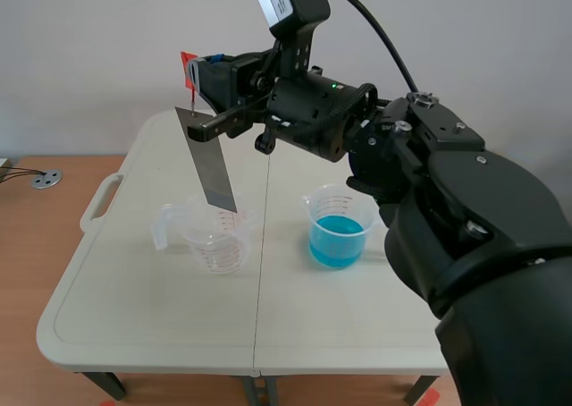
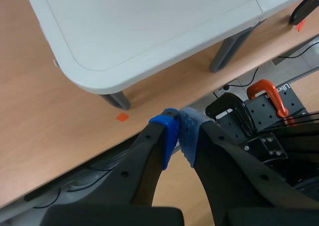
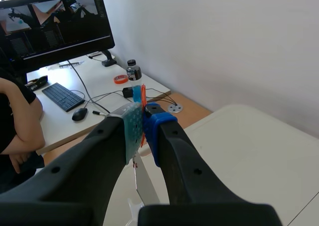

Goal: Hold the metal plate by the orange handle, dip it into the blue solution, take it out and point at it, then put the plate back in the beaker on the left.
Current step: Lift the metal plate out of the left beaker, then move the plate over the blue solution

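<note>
Metal plate (image 1: 213, 169) tilted over L beaker (image 1: 216, 242)

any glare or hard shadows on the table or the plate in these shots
Scene view: even light, only faint soft shadows under the clear beaker and the blue solution beaker on the table; the metal plate is dull grey, no glare. Right wrist view: the white desk is brightly lit. Left wrist view: table shades the floor beneath.
</note>
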Controlling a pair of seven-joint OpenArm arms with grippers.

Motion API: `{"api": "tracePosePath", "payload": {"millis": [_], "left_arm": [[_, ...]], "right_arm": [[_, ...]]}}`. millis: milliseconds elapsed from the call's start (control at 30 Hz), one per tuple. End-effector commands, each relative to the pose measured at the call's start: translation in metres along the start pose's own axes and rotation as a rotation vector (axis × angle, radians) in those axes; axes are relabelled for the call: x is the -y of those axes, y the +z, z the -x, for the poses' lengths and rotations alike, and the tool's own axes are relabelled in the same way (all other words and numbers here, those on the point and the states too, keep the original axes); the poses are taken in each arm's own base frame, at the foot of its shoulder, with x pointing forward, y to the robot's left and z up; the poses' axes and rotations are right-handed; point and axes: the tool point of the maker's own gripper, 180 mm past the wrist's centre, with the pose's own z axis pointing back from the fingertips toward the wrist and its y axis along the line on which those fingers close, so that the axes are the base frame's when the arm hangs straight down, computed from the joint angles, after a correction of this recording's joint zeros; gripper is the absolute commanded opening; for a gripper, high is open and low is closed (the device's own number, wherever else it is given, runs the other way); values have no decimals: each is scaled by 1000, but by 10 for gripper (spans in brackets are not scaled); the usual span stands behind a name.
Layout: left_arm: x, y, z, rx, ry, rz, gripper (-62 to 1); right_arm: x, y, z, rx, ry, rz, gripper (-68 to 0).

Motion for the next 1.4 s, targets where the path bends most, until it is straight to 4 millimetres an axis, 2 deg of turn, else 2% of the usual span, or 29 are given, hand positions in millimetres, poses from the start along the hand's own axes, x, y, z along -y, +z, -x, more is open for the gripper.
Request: {"api": "tracePosePath", "payload": {"millis": [0,367,600,800,1100,1233,1367], "left_arm": [[2,-1,-6,25,8,6,-597],[2,-1,-7,29,8,6,-597],[1,-3,-9,37,4,3,-597],[-4,-7,-15,47,-29,-3,-597],[-8,-11,-24,80,-44,-12,-597],[-16,-17,-40,128,-65,-26,-597],[-27,-25,-68,218,-101,-47,-597]], "right_arm": [[-7,-2,-18,51,23,-30,-662],[-30,6,-53,78,123,-48,-662],[-32,21,-71,80,198,-27,-662],[-17,38,-79,54,238,49,-662],[22,64,-83,1,265,188,-662],[37,76,-84,-13,266,244,-662],[50,87,-87,-13,269,292,-662]]}}
